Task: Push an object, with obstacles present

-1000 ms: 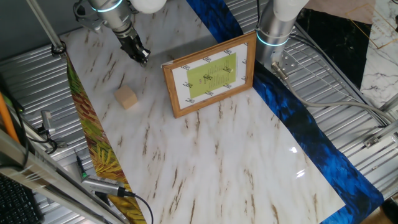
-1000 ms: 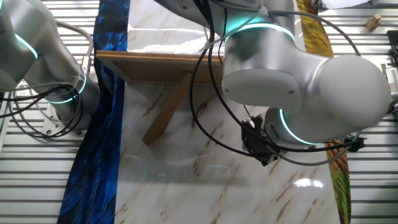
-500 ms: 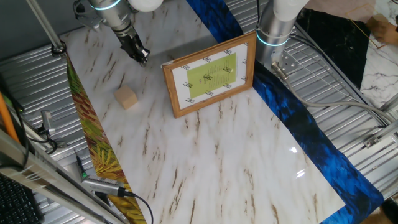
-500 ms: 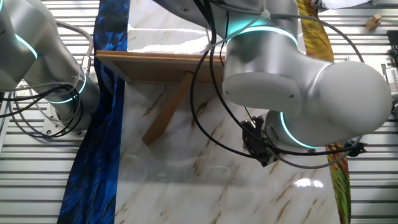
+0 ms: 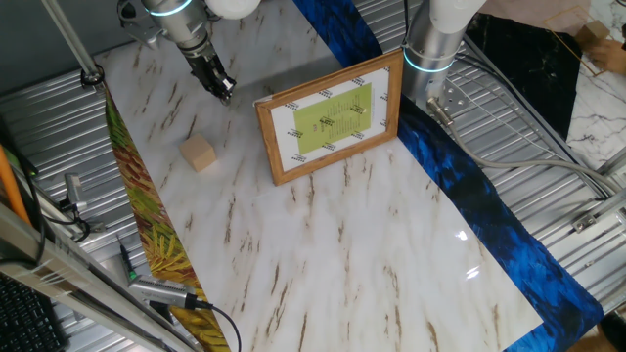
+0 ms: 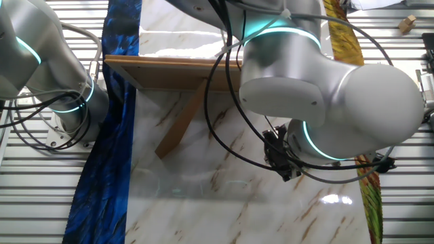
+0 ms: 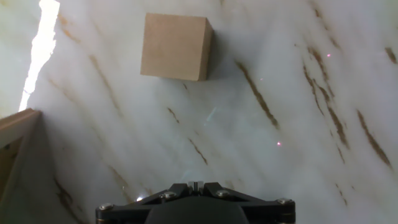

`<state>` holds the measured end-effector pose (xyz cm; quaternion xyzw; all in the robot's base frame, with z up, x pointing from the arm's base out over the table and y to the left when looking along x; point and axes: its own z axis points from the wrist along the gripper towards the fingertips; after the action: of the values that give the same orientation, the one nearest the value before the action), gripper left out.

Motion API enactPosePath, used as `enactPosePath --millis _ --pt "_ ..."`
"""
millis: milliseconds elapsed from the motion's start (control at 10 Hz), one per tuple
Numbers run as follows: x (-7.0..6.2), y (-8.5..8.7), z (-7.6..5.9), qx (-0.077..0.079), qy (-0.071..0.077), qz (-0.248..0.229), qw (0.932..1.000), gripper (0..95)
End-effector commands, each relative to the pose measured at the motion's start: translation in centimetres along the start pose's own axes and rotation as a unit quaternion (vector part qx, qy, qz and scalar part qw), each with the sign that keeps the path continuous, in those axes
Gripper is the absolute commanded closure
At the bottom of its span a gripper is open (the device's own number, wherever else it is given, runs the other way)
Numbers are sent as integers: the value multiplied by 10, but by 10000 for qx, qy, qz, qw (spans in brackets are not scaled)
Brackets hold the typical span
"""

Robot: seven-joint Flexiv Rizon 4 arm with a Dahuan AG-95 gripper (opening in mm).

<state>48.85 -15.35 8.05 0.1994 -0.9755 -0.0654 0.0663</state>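
Gripper barely shifted; cube unmoved, well apart.

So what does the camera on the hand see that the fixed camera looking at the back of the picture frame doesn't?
Only the hand view shows the small wooden cube, lying on the marble ahead of the gripper with a gap between them. Only the fixed view behind the frame shows the frame's back and prop leg, the blue cloth strip and the arm's big silver joints. Both show the marble tabletop and some part of the picture frame.
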Motion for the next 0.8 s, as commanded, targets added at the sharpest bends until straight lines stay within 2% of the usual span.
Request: enactPosePath --millis 100,300,600,800 --pt "0 0 0 21 -64 128 9999 950" --pt "1 -2 -1 28 -96 221 9997 950" --pt "0 -15 1 19 -142 277 9995 950" --pt "-14 -34 4 -22 -224 243 9995 950"
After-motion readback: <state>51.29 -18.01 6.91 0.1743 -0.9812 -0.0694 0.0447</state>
